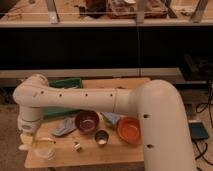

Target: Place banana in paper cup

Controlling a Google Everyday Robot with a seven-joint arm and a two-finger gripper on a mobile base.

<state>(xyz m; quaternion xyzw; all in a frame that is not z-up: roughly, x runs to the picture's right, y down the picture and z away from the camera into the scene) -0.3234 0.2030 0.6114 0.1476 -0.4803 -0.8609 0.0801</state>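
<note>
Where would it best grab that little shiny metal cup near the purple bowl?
Probably across the rim, coming straight down: the metal cup stands upright, mouth up, with the purple bowl and orange bowl crowding its sides. The pincer is off at the table's left edge, by the paper cup.

No text, label or number can be read on anything here, the end effector (25,141) included.

gripper (26,141) raised at the table's (125,82) left edge, apparently just beside the paper cup (45,149)
</note>
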